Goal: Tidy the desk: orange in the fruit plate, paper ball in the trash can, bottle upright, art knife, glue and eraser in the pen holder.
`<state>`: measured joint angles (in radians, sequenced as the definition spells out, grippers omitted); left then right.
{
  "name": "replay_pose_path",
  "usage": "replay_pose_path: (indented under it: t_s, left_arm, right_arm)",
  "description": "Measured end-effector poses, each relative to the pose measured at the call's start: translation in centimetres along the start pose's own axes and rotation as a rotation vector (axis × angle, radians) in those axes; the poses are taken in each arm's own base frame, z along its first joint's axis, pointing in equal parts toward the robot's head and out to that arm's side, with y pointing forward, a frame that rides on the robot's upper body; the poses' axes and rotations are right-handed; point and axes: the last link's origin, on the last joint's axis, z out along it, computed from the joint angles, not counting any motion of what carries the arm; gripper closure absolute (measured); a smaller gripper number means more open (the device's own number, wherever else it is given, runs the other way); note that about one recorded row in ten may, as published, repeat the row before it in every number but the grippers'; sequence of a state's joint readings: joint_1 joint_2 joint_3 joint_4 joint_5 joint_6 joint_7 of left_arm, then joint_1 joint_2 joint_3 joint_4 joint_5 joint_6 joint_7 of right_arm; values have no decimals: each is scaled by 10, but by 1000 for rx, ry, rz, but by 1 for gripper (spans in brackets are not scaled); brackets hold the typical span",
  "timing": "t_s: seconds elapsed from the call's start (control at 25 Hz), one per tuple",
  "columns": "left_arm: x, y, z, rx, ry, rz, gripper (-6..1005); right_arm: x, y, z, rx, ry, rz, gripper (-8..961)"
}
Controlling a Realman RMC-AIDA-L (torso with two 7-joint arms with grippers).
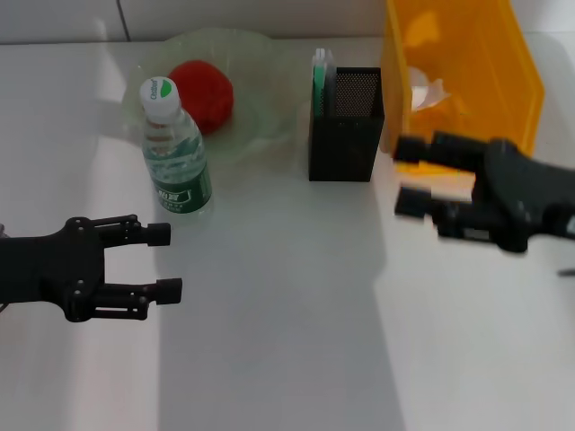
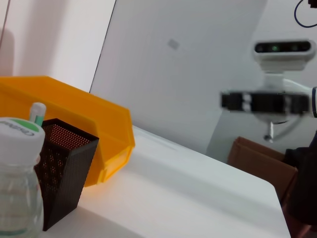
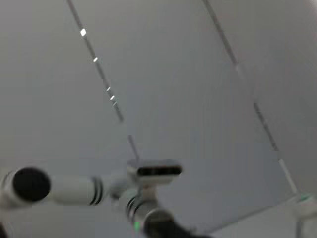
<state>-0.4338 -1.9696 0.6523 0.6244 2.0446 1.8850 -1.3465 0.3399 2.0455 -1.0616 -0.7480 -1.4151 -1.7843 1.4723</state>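
Nearest the head camera, low on the robot's left, the left gripper (image 1: 166, 261) hovers over the white desk (image 1: 287, 314) with its two black fingers spread apart and nothing between them. Just beyond its upper fingertip stands the bottle (image 1: 173, 148), upright, white cap on top and green label low on its body, near the fingers but not touching them. Behind the bottle sits the fruit plate (image 1: 260, 108), and the orange (image 1: 203, 94) rests inside it, partly hidden by the bottle's cap.

Across the desk the right gripper (image 1: 406, 176) hangs on the robot's right, its fingers parted and holding nothing, their tips pointing toward the pen holder (image 1: 347, 136). That black mesh cup stands upright between the fruit plate and the trash can (image 1: 467, 72), with a pale green-and-white item, possibly the glue, sticking up at its far left corner. Inside the trash can lies a white crumpled lump, apparently the paper ball (image 1: 429, 92), just beyond the right gripper's upper finger.

From the left wrist view, the bottle's cap, the mesh cup and the orange-yellow bin stand in a row.
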Motion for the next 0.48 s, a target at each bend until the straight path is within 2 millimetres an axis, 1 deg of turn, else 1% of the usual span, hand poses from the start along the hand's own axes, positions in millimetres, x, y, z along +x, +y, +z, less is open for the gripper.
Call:
replay_pose_path:
  t_s: [0.04, 0.08, 0.12, 0.16, 0.2, 0.24, 0.28, 0.36, 0.48]
  left_arm:
    - [1, 0, -2, -4, -1, 1, 153]
    - [1, 1, -3, -7, -2, 1, 153]
    - [1, 1, -3, -7, -2, 1, 153]
    - [2, 2, -3, -18, 0, 1, 153]
    - [2, 2, -3, -18, 0, 1, 153]
    - [2, 4, -3, -29, 2, 8, 153]
    - [2, 5, -3, -34, 3, 14, 153]
    - [1, 6, -3, -41, 4, 22, 153]
    - [0, 7, -2, -45, 4, 24, 153]
  right_arm:
    - [14, 16, -7, -64, 81, -24, 204]
    - [20, 21, -9, -86, 107, -27, 195]
    - [20, 21, -9, -86, 107, -27, 187]
    - [33, 26, -10, -100, 159, -8, 178]
    - [33, 26, -10, -100, 159, -8, 169]
    - [41, 26, -9, -93, 184, 15, 161]
    - [44, 25, -9, -90, 189, 25, 152]
    - [47, 24, -7, -91, 186, 27, 135]
    - [47, 24, -5, -96, 185, 17, 135]
